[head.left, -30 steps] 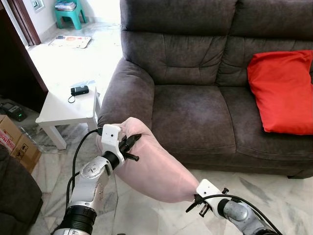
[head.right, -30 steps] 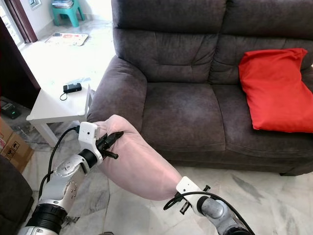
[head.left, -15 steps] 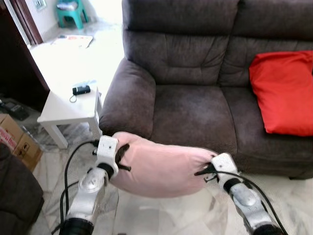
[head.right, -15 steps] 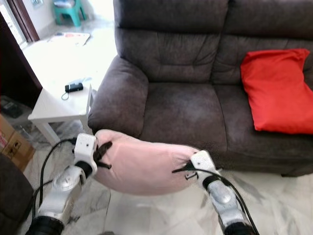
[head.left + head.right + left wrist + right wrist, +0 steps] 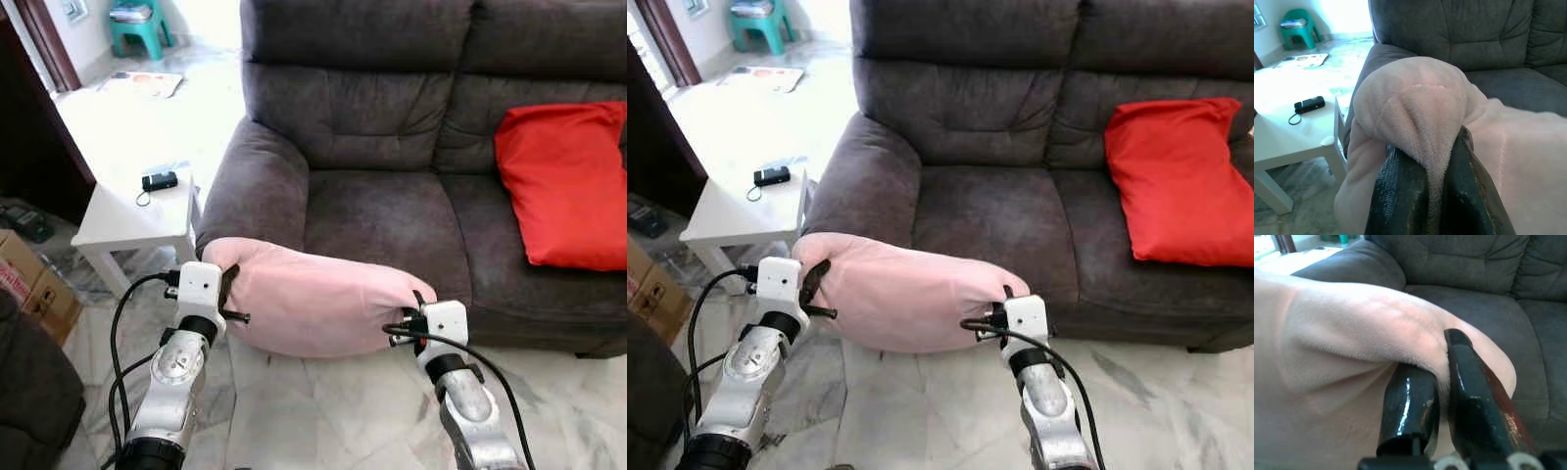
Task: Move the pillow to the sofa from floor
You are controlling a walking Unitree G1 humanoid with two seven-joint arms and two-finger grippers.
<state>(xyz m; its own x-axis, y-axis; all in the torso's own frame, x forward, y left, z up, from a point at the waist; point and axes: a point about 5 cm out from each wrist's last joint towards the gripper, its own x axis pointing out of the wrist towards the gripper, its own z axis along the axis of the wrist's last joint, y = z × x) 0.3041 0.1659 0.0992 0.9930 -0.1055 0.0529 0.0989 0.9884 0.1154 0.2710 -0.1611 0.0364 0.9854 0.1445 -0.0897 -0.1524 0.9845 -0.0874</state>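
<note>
A: Biggest first. Where's the sofa (image 5: 392, 196) vs the load?

B: Right ahead. Pink pillow (image 5: 313, 299) hangs in the air just short of the seat's front edge, off the floor (image 5: 323, 411), by the sofa's left armrest. A red cushion (image 5: 563, 181) takes the right seat; left seat is bare, prob. the drop spot.

A: Why held at both ends?

B: It's soft & long; one grip would let it sag. Left claw (image 5: 228, 294) is pinched shut on the fabric of the left end, right claw (image 5: 409, 318) likewise on the right end. Wrist views show a fold of plush squeezed between each pair of black fingers (image 5: 1400, 196).

A: Long axis?

B: Approx. level, running left-right, parallel to the seat's front edge; left end a bit higher, near the armrest.

A: Small stuff?

B: White worktop (image 5: 122, 215) left of the sofa, a black gadget (image 5: 159, 180) near its back edge. Not in the way.
</note>
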